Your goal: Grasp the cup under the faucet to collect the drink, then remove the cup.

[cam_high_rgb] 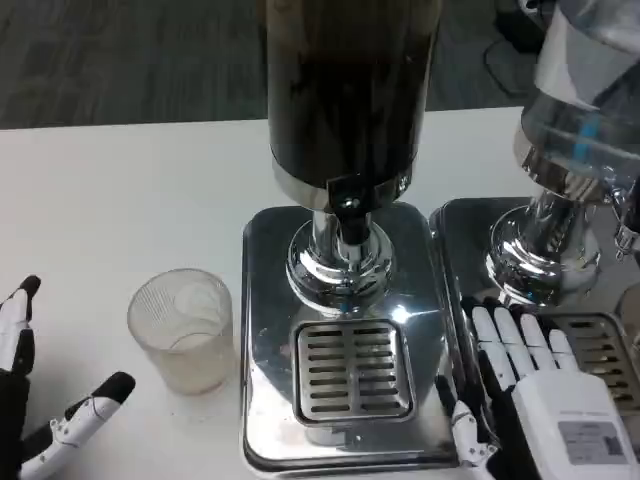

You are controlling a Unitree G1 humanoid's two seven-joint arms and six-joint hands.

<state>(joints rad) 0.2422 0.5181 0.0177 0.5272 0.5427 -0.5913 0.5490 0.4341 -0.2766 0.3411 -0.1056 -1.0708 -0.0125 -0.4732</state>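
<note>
My robot hands flank the cup, neither touching it.

The clear cup [181,330] stands upright on the white counter [100,200], just left of the chrome drip tray [345,385] and not under the black faucet [347,195] of the dark drink dispenser [345,90]. My left robot hand [45,400] sits at the counter's near-left corner, fingers spread wide and holding nothing. My right robot hand [530,385] lies flat, fingers straight and close together, over the front left part of the second dispenser's tray [600,345].
</note>
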